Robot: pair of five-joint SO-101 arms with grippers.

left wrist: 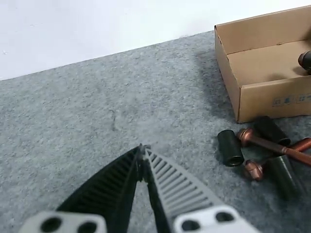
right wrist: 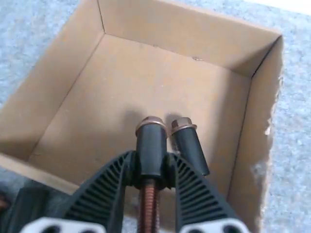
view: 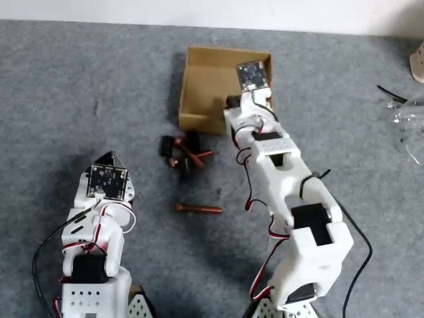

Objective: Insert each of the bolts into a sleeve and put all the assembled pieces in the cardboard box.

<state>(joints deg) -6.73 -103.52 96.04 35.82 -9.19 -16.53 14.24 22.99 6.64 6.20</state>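
**Grey mat, one piece held over the box**

Grey mat (view: 79,86) covers the table, w/ a white wall (left wrist: 73,29) behind it. At the far side sits the cardboard box (view: 199,86), open on top.

My R gripper (right wrist: 150,167) is above the box floor, clamped tight on an assembled piece (right wrist: 150,143). The black sleeve is pinched btwn the pads. The copper bolt head sits at the sleeve's far end, and the threaded shank runs back btwn the fingers. A second assembled piece (right wrist: 190,143) lies on the box floor just beside the held one, head pointing the same way. Can't tell if the two touch.

My L gripper (left wrist: 143,158) hangs over bare mat, well apart from the box. Its fingers are pressed fully together w/ nothing btwn them.

A pile (view: 182,152) of loose black sleeves and copper bolts lies on the mat close to the box's near wall, btwn my two arms. The parts are jumbled and touching. One sleeve (left wrist: 230,147) lies at the pile's edge w/ its open end showing. A lone bolt (view: 199,209) lies flat on the mat, apart from the pile and nearer my arm bases.
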